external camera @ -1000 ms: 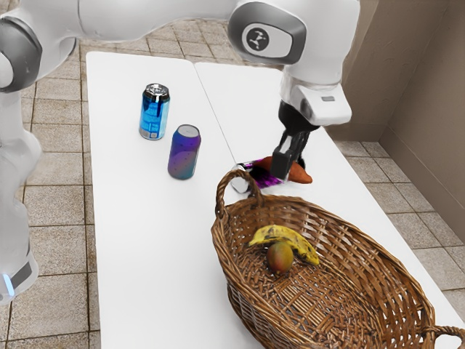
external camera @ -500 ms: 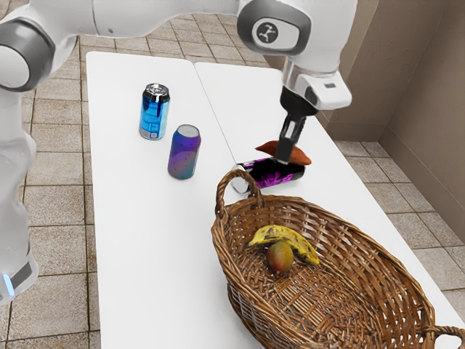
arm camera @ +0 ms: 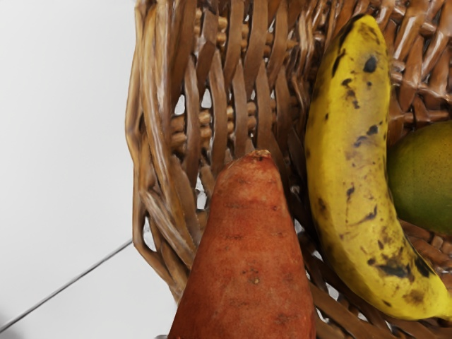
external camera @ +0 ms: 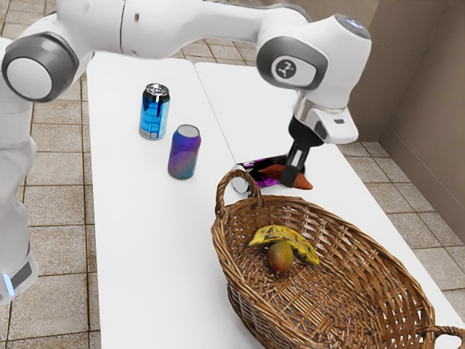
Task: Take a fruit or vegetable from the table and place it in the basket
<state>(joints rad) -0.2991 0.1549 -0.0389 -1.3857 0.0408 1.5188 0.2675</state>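
My gripper is shut on a reddish-brown sweet potato, just beyond the basket's far rim in the exterior view. In the wrist view the sweet potato looms large at the lower edge, with the basket below it. Inside the wicker basket lie a spotted yellow banana and a green-red mango. The same banana and mango appear beside the held sweet potato in the wrist view.
A dark and purple can lies on its side behind the sweet potato. Toward the exterior view's left, a blue can and a purple-blue can stand upright on the white table. The basket's looped handle rises near the lying can.
My gripper and the sweet potato have come down over the lying can. The can, banana and mango look unmoved.
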